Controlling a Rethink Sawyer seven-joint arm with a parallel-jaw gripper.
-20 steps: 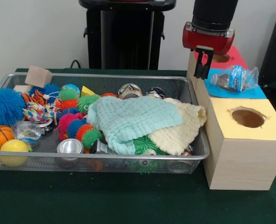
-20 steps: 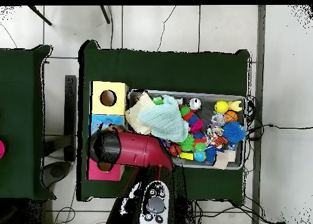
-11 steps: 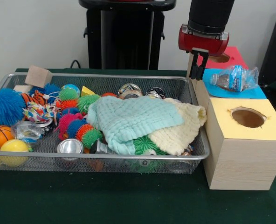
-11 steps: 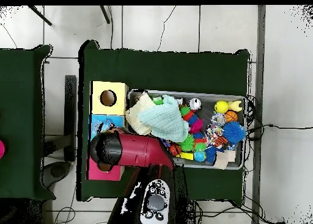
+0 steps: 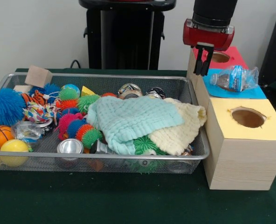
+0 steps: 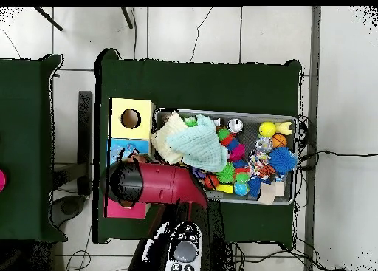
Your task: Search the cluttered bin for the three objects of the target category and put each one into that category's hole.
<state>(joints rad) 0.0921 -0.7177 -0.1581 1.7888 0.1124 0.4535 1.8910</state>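
My end effector [image 5: 203, 59] hangs empty, fingers narrow, above the boxes' bin-side edge. The crumpled plastic bottle [image 5: 234, 77] lies on the blue box top [image 5: 250, 92], not dropped through any hole: light, slippery, springy, best pinched across its middle. The overhead view shows part of it beside my arm [image 6: 159, 184].

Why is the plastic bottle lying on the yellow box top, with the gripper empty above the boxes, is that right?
Not quite. In the front view the bottle lies on the blue box top, not the yellow one. The rest holds: the gripper hangs empty above the boxes.
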